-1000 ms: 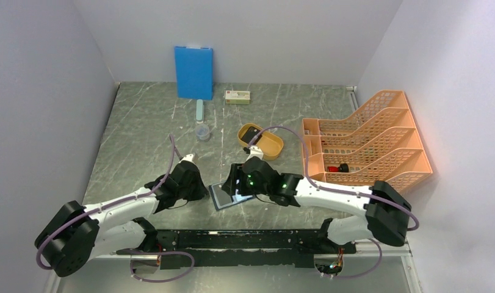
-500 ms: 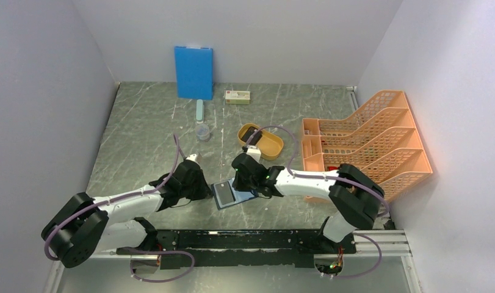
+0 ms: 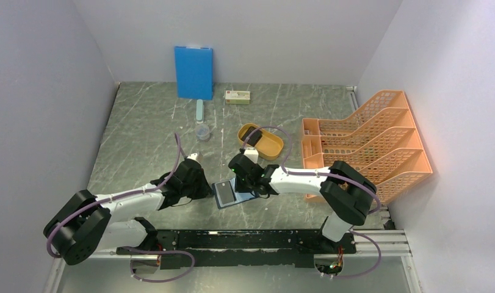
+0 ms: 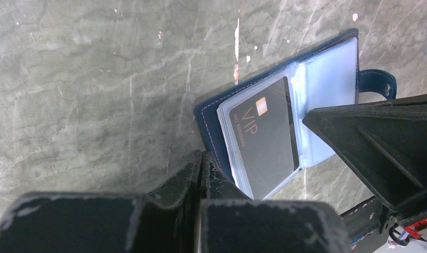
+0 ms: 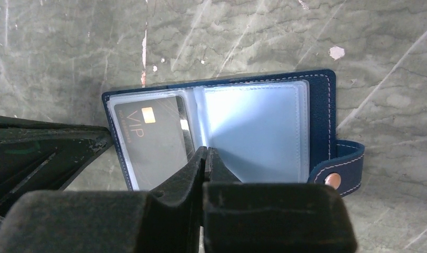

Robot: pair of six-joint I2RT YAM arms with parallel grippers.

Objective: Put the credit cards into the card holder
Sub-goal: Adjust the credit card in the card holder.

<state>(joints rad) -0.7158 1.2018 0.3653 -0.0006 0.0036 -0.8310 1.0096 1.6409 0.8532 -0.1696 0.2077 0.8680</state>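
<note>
The card holder (image 3: 225,194) lies open on the counter (image 3: 147,134) between the arms, with one black card (image 5: 150,139) tucked in a clear pocket and the next pocket empty, while the left end effector (image 4: 200,163) and right end effector (image 5: 206,158) are pinched shut without a card.

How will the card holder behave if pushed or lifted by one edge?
Probably floppy: the card holder lies open, flat and thin, with clear sleeves, so it would likely sag or fold. Looks light; on the smooth table it may slide rather than tip. The VIP card could slip out.
</note>
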